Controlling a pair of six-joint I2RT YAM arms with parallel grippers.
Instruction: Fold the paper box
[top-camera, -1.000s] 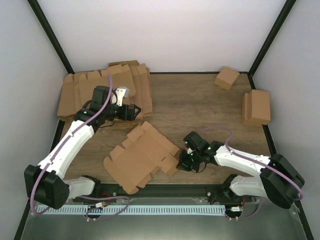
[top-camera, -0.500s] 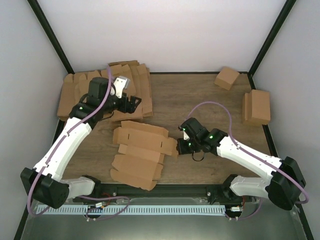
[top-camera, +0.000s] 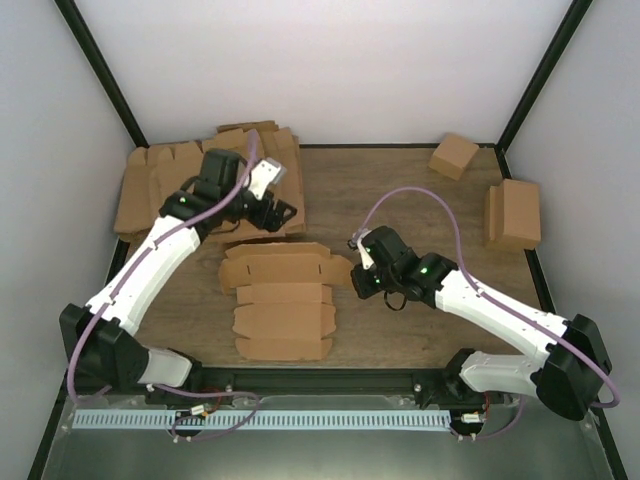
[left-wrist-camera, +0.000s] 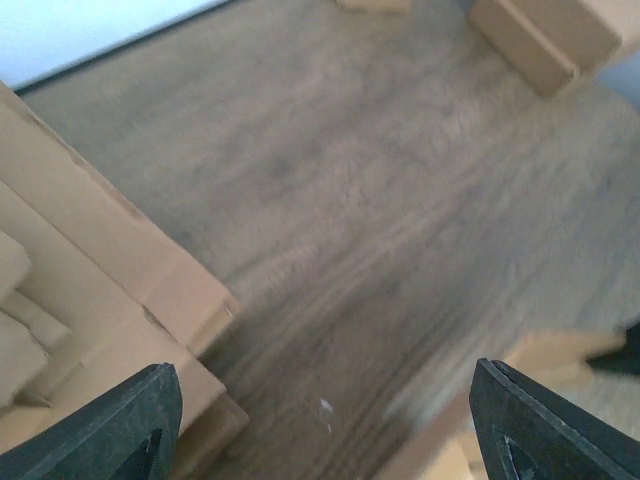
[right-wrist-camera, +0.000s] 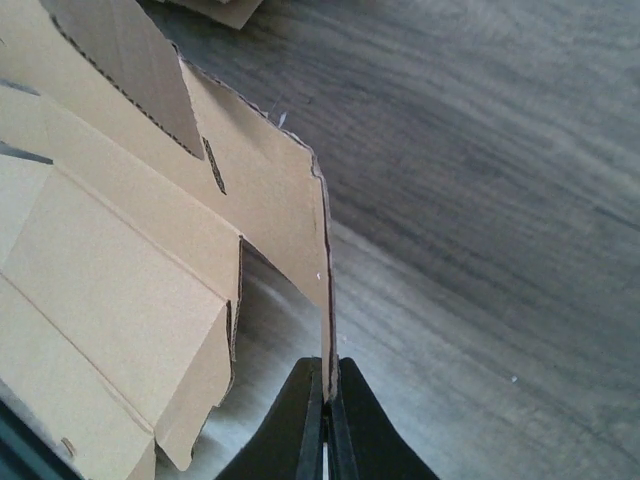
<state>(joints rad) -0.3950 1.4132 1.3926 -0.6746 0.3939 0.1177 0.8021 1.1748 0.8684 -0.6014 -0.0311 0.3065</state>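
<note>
I am working in a robot lab, a small test booth, not a home. My left arm (top-camera: 150, 270) and right arm (top-camera: 490, 305) are bolted side by side at the near edge of a wooden table (top-camera: 400, 210). Plain white walls (top-camera: 320, 70) and black bars (top-camera: 100, 70) shut the table in. Purple wires (top-camera: 410, 190) run along the arms. A metal rail (top-camera: 300, 418) sits by their bases. Cardboard lies on the table: a pile of flat blanks (top-camera: 150, 185), a flat paper box (top-camera: 285, 300) and brown boxes (top-camera: 515, 212) at the side.
</note>
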